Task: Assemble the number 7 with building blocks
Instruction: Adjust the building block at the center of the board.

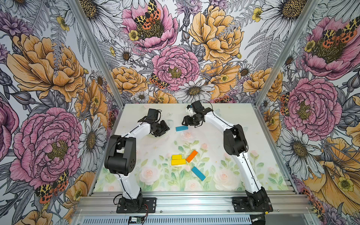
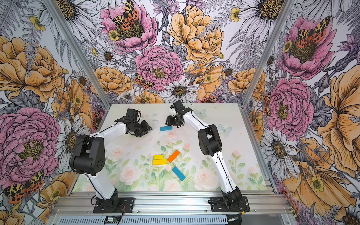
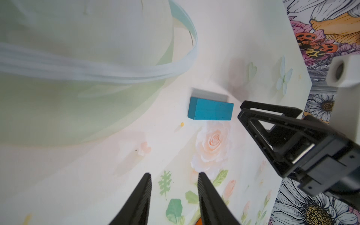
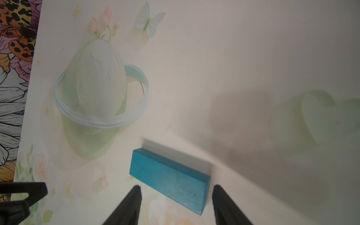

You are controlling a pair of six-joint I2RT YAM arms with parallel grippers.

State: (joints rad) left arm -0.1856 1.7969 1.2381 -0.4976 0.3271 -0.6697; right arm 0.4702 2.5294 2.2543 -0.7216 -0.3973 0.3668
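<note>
**Right gripper open at the far blue block: square up before closing**

The right gripper (image 4: 176, 186) has its jaws parted and holds nothing. In its wrist view, the end of the far blue block (image 4: 169, 179) lies between the 2 fingertips. The left wrist view shows those tips just beside the block's end, not clamped on it.

That block lies flat toward the back of the floral tabletop (image 1: 214, 136), well apart from the other 4. It sits skewed to the line of the jaws, so a close from here would likely catch a corner and spin it. The better move is probably to turn the wrist until the fingers face the 2 long sides. Then shift along toward mid-length, come down low, and only then close.

The left gripper (image 3: 174, 175) is also parted and empty, near the block's other end. It should hold off so the 2 arms do not meet.

Nearer the robot, the short yellow block (image 1: 176, 156) and long yellow block (image 1: 178, 161) lie side by side, touching. The orange block (image 1: 191, 156) is tilted at their right end. The near blue block (image 1: 198, 173) lies diagonal just on the robot's side of them. The number 7 is not yet formed, and this looks like an early step.
</note>
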